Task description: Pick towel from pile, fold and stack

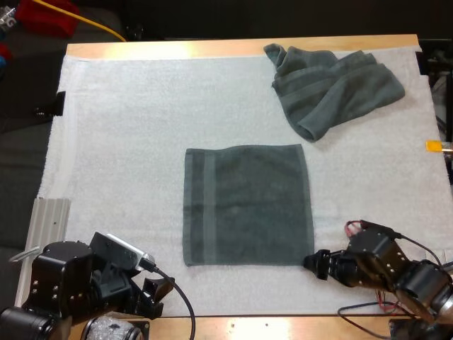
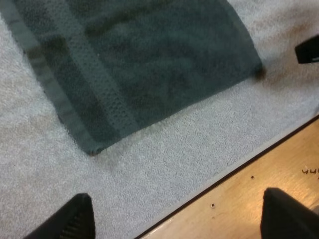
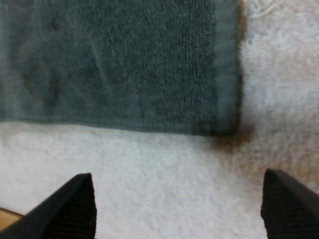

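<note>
High view: flat towel [image 1: 248,205] on mat [image 1: 127,120], wooden table [image 1: 212,48]

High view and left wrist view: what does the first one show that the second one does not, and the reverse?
From the high view: the crumpled towel, lying at the far right. From the left wrist view: the left tool open over the white mat at its near edge, clear of any towel. In both: the flat towel, the white mat, the wooden table, and the right tool by the flat towel's near right corner.
</note>
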### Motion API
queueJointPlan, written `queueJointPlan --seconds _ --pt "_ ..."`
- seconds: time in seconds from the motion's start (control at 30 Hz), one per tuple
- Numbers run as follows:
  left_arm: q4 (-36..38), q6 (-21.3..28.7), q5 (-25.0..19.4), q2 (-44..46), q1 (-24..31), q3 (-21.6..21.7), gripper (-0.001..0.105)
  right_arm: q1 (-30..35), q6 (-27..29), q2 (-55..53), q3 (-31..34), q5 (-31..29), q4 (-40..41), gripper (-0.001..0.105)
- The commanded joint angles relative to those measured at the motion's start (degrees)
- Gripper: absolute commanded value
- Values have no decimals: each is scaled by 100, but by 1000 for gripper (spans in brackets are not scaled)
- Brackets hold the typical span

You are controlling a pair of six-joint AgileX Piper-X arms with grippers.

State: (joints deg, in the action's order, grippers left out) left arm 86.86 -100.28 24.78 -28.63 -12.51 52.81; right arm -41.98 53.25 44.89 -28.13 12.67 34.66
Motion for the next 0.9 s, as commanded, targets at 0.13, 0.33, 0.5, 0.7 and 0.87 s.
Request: queueJointPlan --seconds 0.13,0.33,0.5,0.7,0.87 --pt "38 -23 34 33 5 37 67 457 -132 130 505 851 -966 67" --pt "38 -23 34 33 5 37 67 532 -270 579 802 1074 -1719 67" --pt "38 -23 34 33 5 37 67 532 -333 1143 801 1153 -2186 67" --pt "38 -23 34 33 5 37 67 532 -501 1739 801 1235 -2598 67" --pt "38 -23 34 33 5 37 67 532 -585 2032 801 1291 -2927 67"
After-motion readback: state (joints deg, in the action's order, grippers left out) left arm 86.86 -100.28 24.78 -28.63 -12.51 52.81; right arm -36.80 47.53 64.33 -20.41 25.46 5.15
